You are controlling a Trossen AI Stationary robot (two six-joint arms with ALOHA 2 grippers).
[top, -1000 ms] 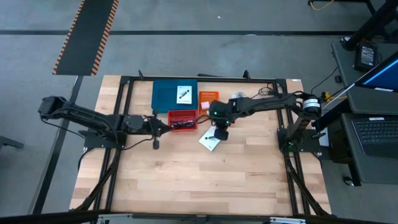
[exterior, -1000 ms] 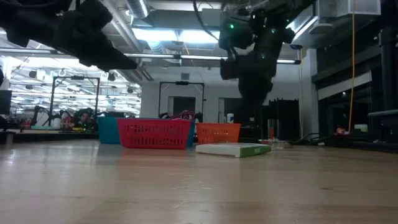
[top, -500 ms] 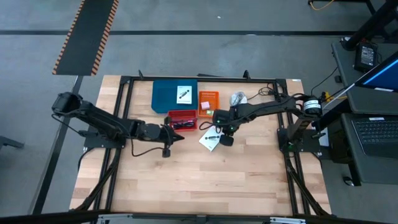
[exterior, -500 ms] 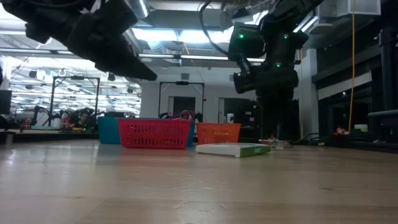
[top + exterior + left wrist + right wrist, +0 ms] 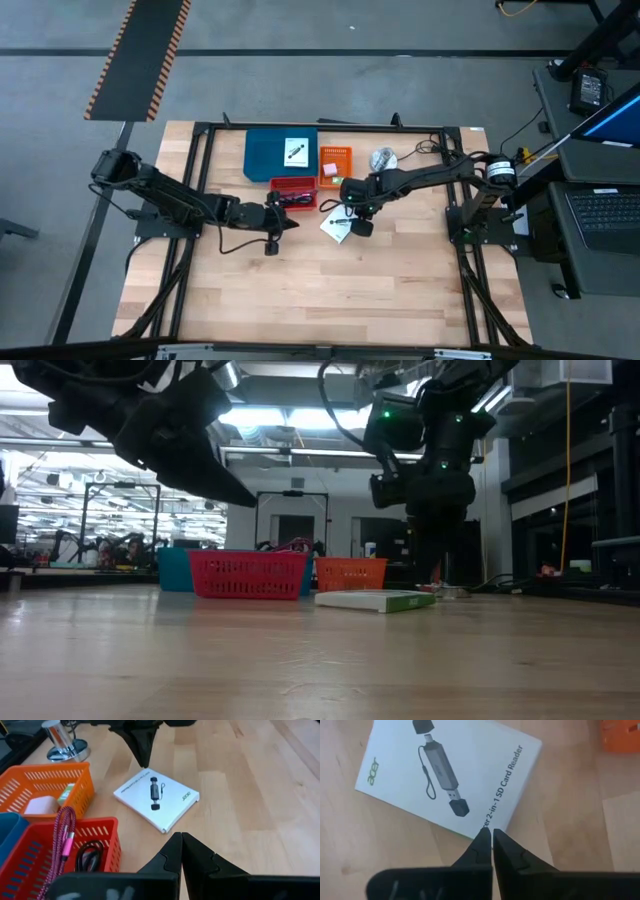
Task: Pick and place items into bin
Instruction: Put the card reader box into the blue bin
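Observation:
A white card-reader box (image 5: 337, 228) lies flat on the wood table; it also shows in the left wrist view (image 5: 156, 797) and the right wrist view (image 5: 445, 775). My right gripper (image 5: 491, 836) is shut, pointing down at the box's edge (image 5: 144, 760). My left gripper (image 5: 181, 845) is shut and empty, hovering over bare wood near the red bin (image 5: 293, 192). That bin holds a pink cable (image 5: 62, 835) and a black cable (image 5: 89, 857). A second white card (image 5: 295, 151) lies in the blue bin (image 5: 265, 155). My right gripper's shut fingertips (image 5: 482, 837) stand from above at the white box's edge (image 5: 492, 822), by the printed text. I cannot tell whether they touch the box or hover just over it. The box lies flat on the table.
An orange bin (image 5: 335, 162) holds a pale cube (image 5: 40, 805) and a small green piece (image 5: 66, 792). A silver round stand (image 5: 382, 158) sits beyond it. Black frame rails (image 5: 200, 140) border the table. Bare wood (image 5: 330, 290) spreads toward the near edge.
My left gripper has drawn away from the red bin, moving toward the table's right and near edge. My right gripper has come down toward the white box and shifted slightly toward the near edge. The box has stayed in place.

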